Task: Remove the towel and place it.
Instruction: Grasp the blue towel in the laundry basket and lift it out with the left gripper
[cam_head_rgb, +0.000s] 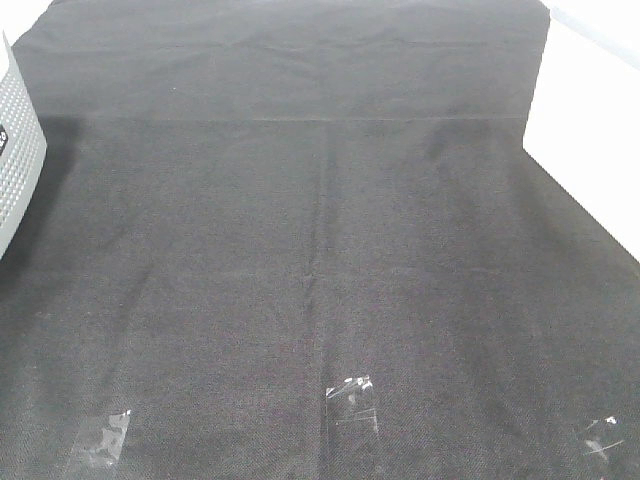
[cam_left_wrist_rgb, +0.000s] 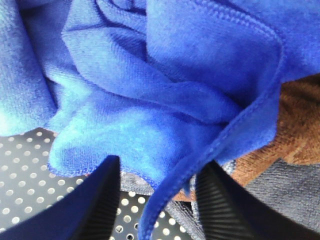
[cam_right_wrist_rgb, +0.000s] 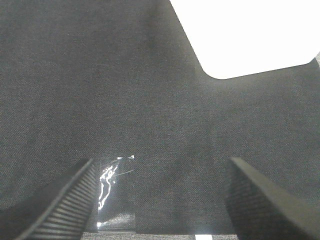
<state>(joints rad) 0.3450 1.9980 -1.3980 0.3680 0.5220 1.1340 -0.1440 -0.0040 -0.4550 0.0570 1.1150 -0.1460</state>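
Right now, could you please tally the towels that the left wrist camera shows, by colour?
Blue towel: 1
Brown towel: 1
Grey towel: 1
Total: 3

We're getting a dim, flat shot from the high camera: the black cloth (cam_head_rgb: 300, 250) soaks up most of the light, and there's a darker shadow beside the white perforated bin (cam_head_rgb: 15, 150). The plain white object on the cloth is totally blown out, and it's the same in the right wrist view. The clear tape patches (cam_head_rgb: 352, 392) throw little glints. In the left wrist view the towel (cam_left_wrist_rgb: 165, 75) is bright and saturated but a bit soft, and the left tool (cam_left_wrist_rgb: 160, 167) is dark and blurry up close.
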